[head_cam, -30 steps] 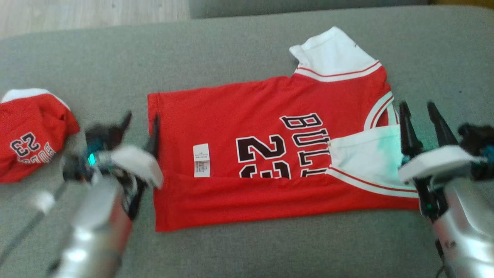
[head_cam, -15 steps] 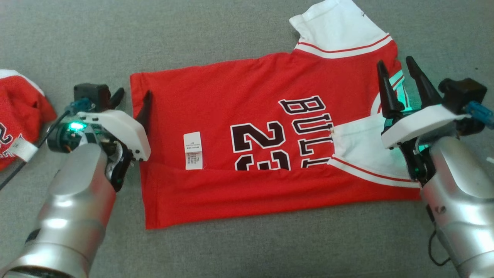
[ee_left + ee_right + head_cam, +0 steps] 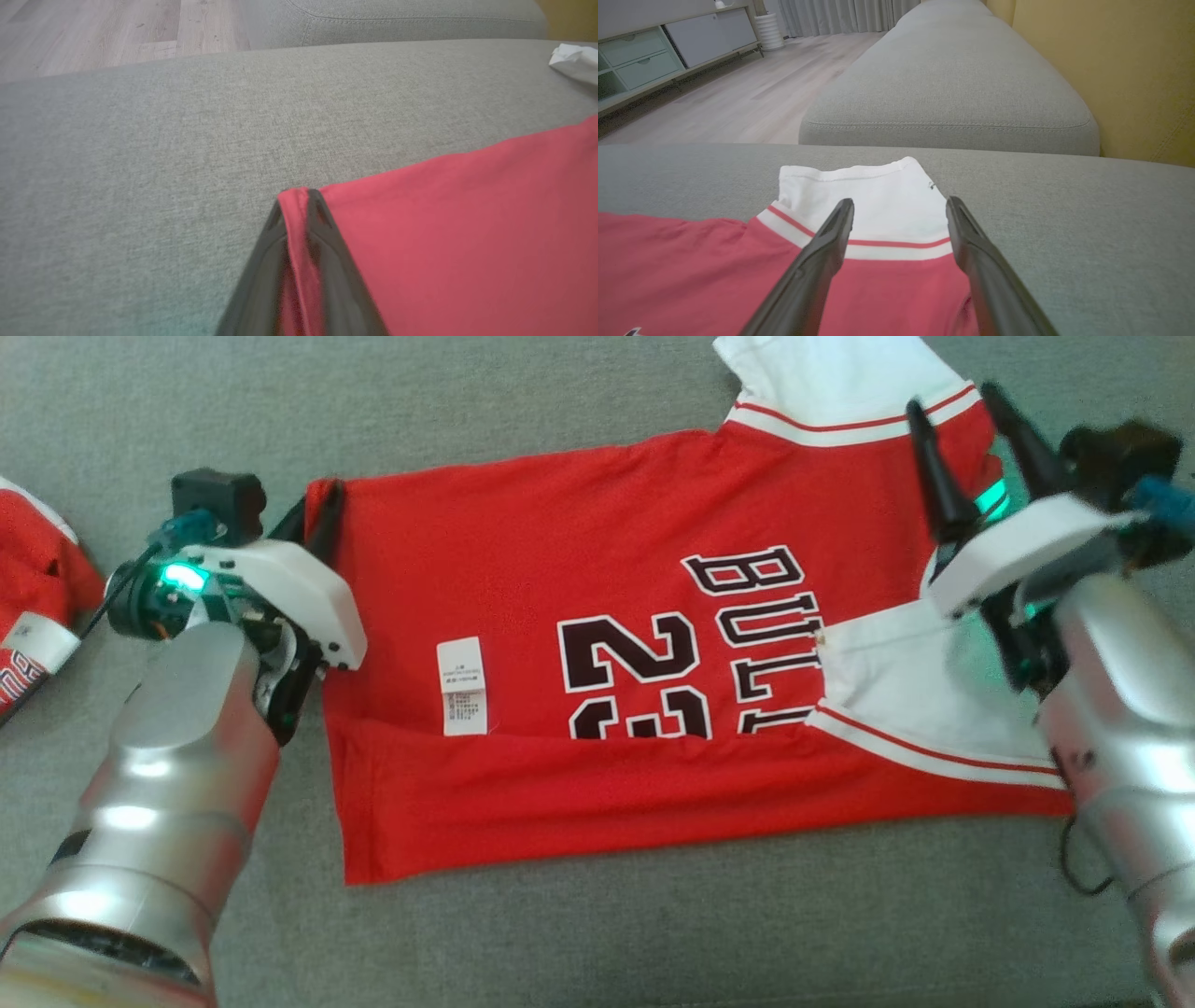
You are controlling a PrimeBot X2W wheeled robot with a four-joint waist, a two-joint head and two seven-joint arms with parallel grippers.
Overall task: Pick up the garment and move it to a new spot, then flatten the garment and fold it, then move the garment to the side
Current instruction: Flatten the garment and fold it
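The garment (image 3: pixel 579 560) is a red jersey with black "BULLS 23" lettering and white sleeves, lying flat on the grey sofa cushion (image 3: pixel 579 933) with its lower edge folded up. My left gripper (image 3: pixel 317 506) is at the garment's upper-left hem corner. In the left wrist view the left gripper (image 3: pixel 299 199) is shut on the red hem (image 3: pixel 296 242), pinched between its fingers. My right gripper (image 3: pixel 957 409) hovers open over the shoulder at the upper right. In the right wrist view the right gripper (image 3: pixel 900 204) straddles the white sleeve (image 3: pixel 859 191), nothing held.
A second red garment (image 3: pixel 28 569) lies bunched at the left edge of the cushion. Beyond the cushion's far edge are a wooden floor (image 3: pixel 738 93) and another grey cushion (image 3: pixel 952 79). A yellow wall (image 3: pixel 1134 70) stands on the right.
The head camera has tilted down. My left gripper went from open beside the hem corner to shut on it. My right gripper moved forward over the shoulder, still open.
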